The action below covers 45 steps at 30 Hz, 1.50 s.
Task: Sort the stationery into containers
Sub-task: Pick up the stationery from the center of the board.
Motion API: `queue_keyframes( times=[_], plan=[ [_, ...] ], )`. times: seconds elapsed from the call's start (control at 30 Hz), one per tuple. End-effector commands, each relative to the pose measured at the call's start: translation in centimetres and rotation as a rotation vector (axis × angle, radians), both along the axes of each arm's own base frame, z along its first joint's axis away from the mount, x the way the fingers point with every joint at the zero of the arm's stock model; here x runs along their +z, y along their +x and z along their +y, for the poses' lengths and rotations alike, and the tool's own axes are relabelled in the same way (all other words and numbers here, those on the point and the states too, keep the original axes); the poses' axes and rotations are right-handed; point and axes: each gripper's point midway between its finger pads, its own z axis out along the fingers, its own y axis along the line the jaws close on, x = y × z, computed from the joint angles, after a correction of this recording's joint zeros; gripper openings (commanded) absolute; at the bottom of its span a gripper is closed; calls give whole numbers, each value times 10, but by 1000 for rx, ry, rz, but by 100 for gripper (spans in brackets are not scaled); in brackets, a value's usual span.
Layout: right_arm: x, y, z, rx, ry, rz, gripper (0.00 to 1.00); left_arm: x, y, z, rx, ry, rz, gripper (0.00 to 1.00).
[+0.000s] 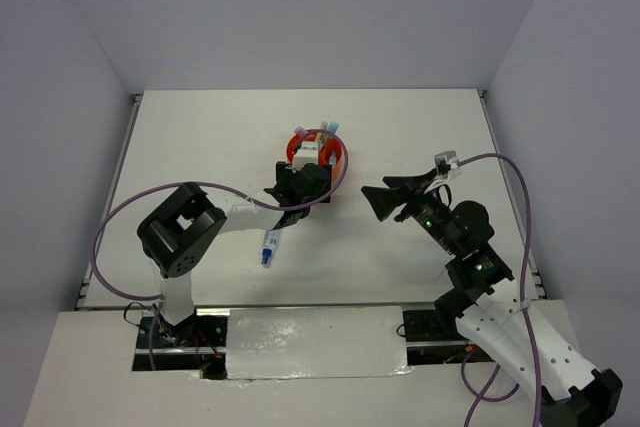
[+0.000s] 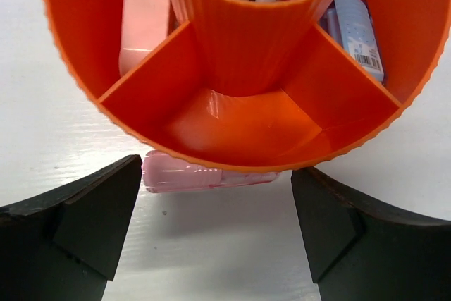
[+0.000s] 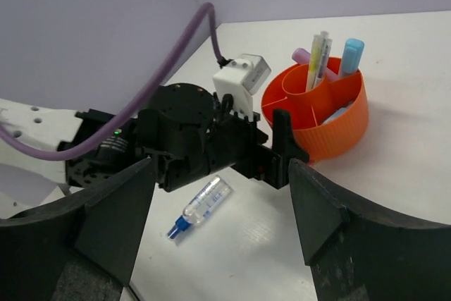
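An orange organizer [image 3: 331, 128] is set on the white table [image 1: 420, 127], toward its far middle. Pens [image 3: 320, 58] are stood in its central cup; a blue highlighter [image 3: 351, 56], a lilac highlighter [image 3: 303, 56] and a barcoded white bottle [image 2: 356, 26] are kept in outer compartments. The left gripper [image 2: 218, 230] is held wide open and empty at its near wall, where a pink highlighter [image 2: 204, 174] is laid on the table. The right gripper [image 1: 385, 197] is spread wide, empty, well apart. A blue-capped tube [image 1: 268, 247] is left beside the left arm.
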Motion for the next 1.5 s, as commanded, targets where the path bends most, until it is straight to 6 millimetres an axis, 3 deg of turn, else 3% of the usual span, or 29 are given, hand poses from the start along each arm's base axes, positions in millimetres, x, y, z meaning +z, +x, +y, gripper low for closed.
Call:
queue_keyframes(
  times=[0.0, 0.43, 0.63, 0.93, 1.23, 1.47],
  plan=[
    [12, -8, 2, 35, 22, -49, 83, -10, 5, -5, -22, -11, -1, 99],
    [29, -22, -4, 40, 48, -99, 83, -33, 1, -1, -28, -22, 57, 99],
    [34, -26, -5, 45, 54, -111, 83, -38, -10, 2, -39, -47, 77, 99],
    [35, -27, -6, 42, 55, -114, 83, -44, -25, -11, -90, -45, 96, 99],
    [35, -28, -9, 29, 46, -118, 83, -24, -45, -46, -186, -56, 45, 99],
    [38, -28, -12, 17, 37, -117, 83, -3, -76, -71, -246, -85, 25, 99]
  ],
)
